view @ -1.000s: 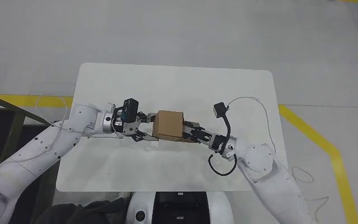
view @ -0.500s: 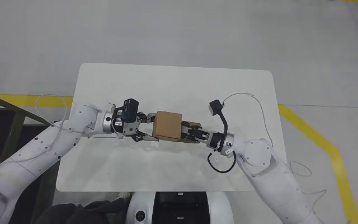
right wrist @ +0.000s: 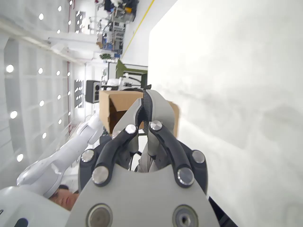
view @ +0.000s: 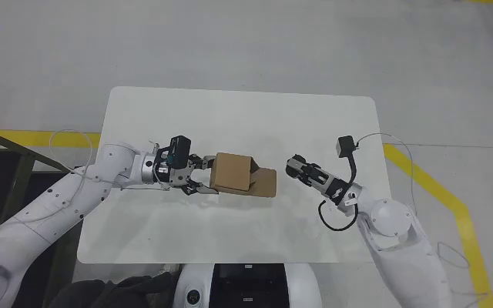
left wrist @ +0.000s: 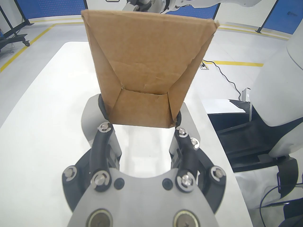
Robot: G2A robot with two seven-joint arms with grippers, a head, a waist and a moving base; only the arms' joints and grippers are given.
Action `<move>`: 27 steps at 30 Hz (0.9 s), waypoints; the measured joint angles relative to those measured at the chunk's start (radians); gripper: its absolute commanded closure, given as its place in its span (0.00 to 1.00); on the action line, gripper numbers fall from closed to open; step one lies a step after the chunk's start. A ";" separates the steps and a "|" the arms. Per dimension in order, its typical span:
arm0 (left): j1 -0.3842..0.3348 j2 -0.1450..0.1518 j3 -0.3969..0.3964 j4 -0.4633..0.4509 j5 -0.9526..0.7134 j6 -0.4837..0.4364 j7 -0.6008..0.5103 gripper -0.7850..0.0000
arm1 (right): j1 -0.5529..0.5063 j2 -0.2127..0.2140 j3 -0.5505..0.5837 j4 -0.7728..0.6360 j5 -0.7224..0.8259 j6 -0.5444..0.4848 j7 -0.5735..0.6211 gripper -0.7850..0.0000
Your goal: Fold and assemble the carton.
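Pulling back from the brown cardboard carton (view: 233,172), the right gripper (view: 291,164) now sits apart from it over the white table (view: 308,115); half a second ago its tip was at the carton's right end. Its fingers are pressed together with nothing between them, which the right wrist view makes plain. The left gripper (view: 206,173) has not moved. Its fingers are spread across the carton's left end and clamp it from both sides, keeping it near the middle of the table. With the right arm withdrawn, one flap (view: 264,183) sticks out from the carton's right end rather than folded in. That end therefore looks open, the assembly seems unfinished, and the flap probably needs another push. The carton is held well above the table. How the other flaps at the right end stand is unclear. In the right wrist view the gripper's own fingers cover part of the carton's open mouth.
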 measured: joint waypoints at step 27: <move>0.000 0.000 0.000 0.000 0.000 0.000 0.000 1.00 | 0.160 -0.042 -0.217 0.169 0.131 -0.094 0.075 1.00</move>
